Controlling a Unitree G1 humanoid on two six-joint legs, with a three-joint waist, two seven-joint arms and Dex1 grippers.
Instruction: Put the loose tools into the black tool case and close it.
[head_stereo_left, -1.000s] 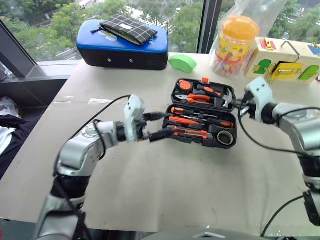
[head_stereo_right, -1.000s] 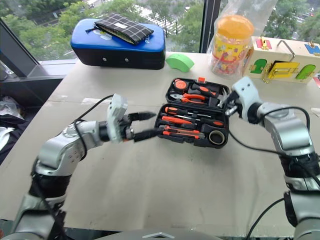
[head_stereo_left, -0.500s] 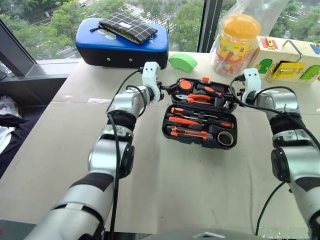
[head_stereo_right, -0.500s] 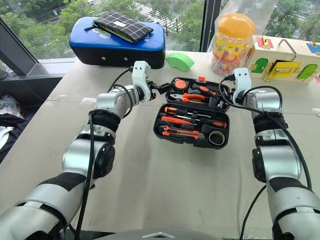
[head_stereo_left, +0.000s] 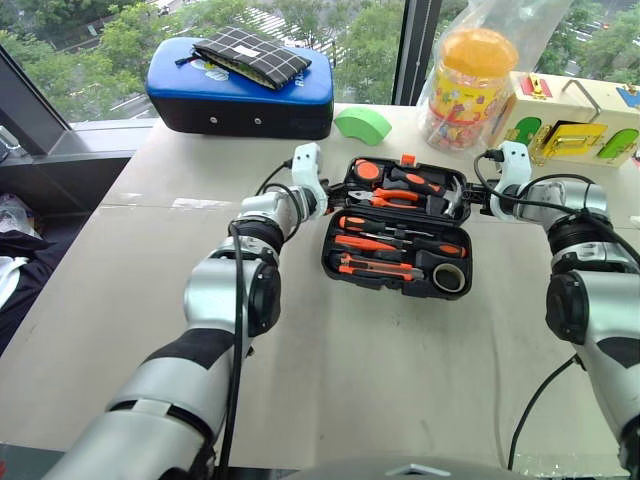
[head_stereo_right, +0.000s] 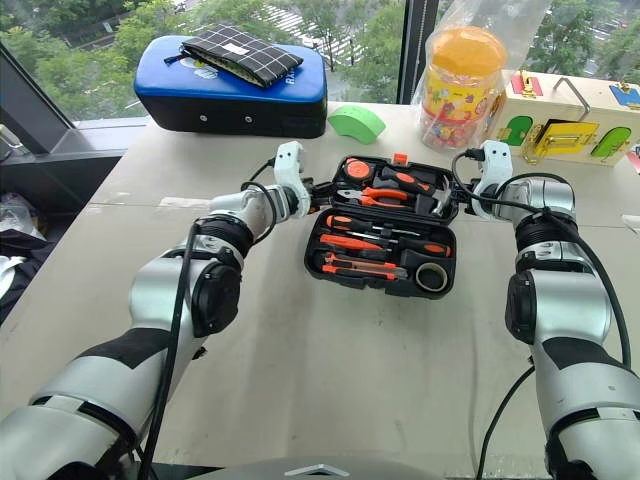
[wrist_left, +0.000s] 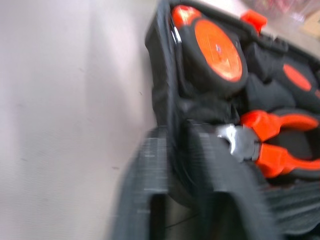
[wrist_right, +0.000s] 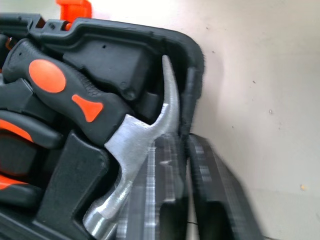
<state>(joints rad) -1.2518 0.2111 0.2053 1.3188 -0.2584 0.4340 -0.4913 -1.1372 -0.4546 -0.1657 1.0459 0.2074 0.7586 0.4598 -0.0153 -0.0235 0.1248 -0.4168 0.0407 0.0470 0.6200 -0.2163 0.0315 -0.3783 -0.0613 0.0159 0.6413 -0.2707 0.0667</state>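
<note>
Right wrist view: steel hammer in ribbed case.

black tool case, open, tools seated

Matt black plastic tool case, shiny steel hammer head, checked cloth pouch

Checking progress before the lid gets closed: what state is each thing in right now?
black tool case: open, lying flat, tools seated in both halves.
left gripper: shut on the case's far half, left edge.
right gripper: shut on the same half's right edge.
blue-topped case: closed, checked pouch on top.
yellow-lidded jar: lid on.
</note>
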